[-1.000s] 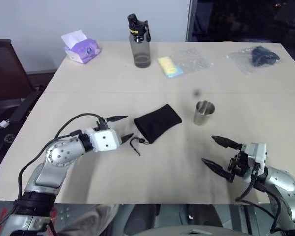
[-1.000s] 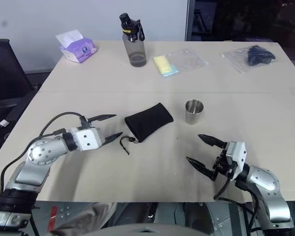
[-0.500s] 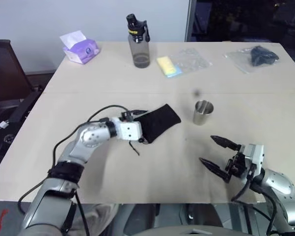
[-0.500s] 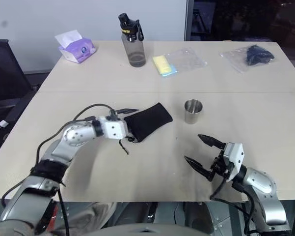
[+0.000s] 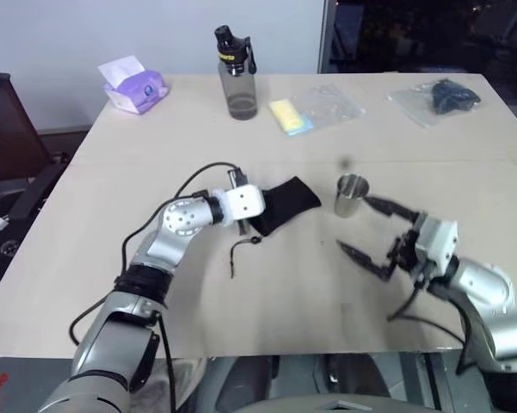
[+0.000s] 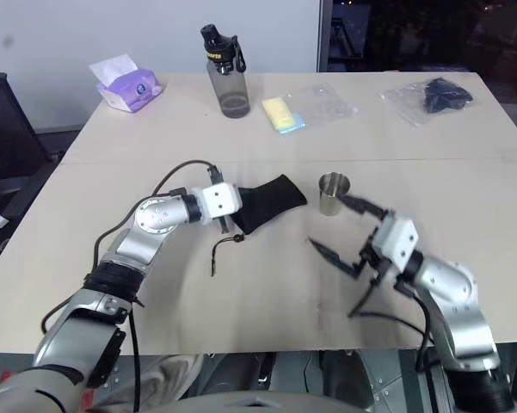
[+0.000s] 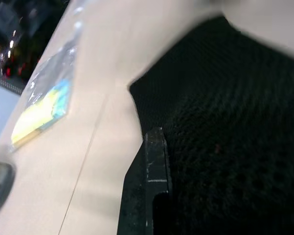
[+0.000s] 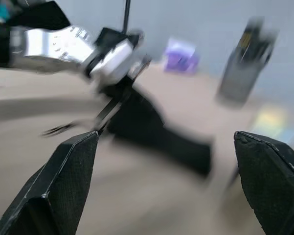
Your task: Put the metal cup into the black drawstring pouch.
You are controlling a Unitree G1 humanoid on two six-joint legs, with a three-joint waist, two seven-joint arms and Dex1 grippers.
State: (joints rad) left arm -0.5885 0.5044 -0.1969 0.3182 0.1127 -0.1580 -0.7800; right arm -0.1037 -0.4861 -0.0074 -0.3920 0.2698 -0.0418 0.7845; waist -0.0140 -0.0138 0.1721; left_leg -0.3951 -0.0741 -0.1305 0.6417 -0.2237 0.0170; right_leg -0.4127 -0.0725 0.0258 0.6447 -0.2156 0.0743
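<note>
The metal cup (image 5: 351, 195) stands upright on the table's middle right. The black drawstring pouch (image 5: 286, 199) lies just left of it, its cord (image 5: 241, 249) trailing toward the front edge. My left gripper (image 5: 256, 217) is shut on the pouch's mouth end; in the left wrist view one finger (image 7: 149, 191) presses against the black fabric (image 7: 235, 137). My right gripper (image 5: 372, 231) stands wide open just in front and to the right of the cup, not touching it. The right wrist view looks between its fingertips (image 8: 63, 181) toward the pouch (image 8: 156, 127) and the left gripper (image 8: 112, 63).
Along the far side of the table (image 5: 112, 258) stand a purple tissue pack (image 5: 133, 86) and a grey water bottle (image 5: 234, 73). A yellow-blue item in clear plastic (image 5: 297, 114) and a dark object in a clear bag (image 5: 443, 95) lie there too. A dark chair (image 5: 4, 129) stands at the left.
My left gripper moved right onto the pouch's mouth end and shut on it. My right gripper rose and came in toward the cup, still open. The camera shifted slightly.
</note>
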